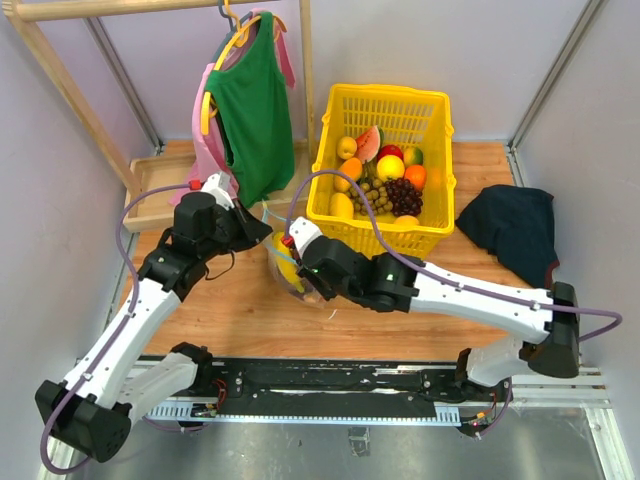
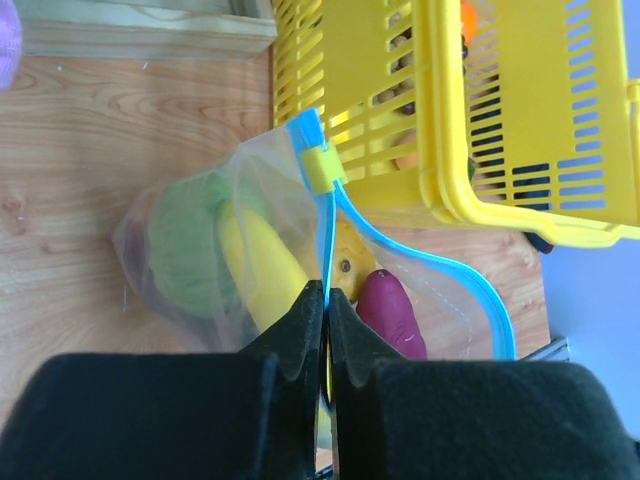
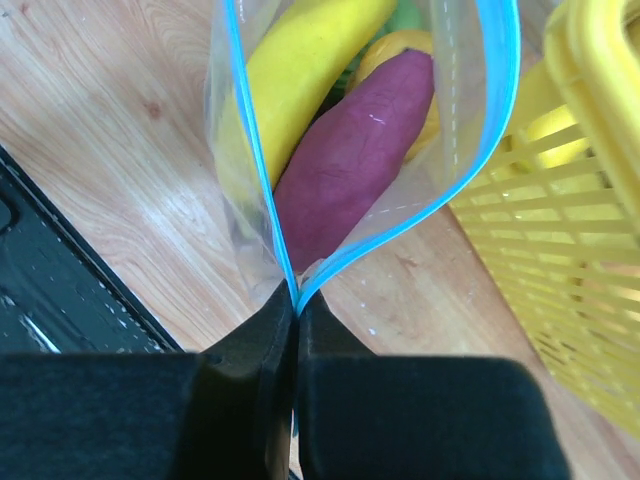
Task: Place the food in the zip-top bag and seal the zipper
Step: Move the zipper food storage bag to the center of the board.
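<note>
On the wooden bench (image 1: 230, 320), just in front of the yellow slatted plastic basket (image 1: 390, 105), lies the clear crinkly zip-top bag (image 2: 255, 175), held between the two arms. Its thin light-blue zipper strip (image 2: 308, 132) runs around a mouth that gapes wide, with a small yellow slider tab (image 2: 322, 168) sitting on the strip near one end. Inside the bag lie a long yellow toy banana (image 3: 290, 70), a dark purple toy sweet potato (image 3: 350, 165) beside it, a round green toy melon (image 2: 185, 240) deeper in, and another yellow piece partly hidden behind the sweet potato.

The left pincer (image 2: 327, 300) is clamped tight on the mouth edge at one end of the bag, and the right pincer (image 3: 295, 305) is pinched on the blue strip where its two sides meet at the other end.

More toy food sits in the basket, including dark purple grapes (image 1: 403, 195) and a red watermelon wedge (image 1: 370, 140). A green sleeveless top (image 1: 255, 110) hangs on a rack behind the left arm, and a dark crumpled cloth (image 1: 510, 225) lies on the bench to the basket's right.
</note>
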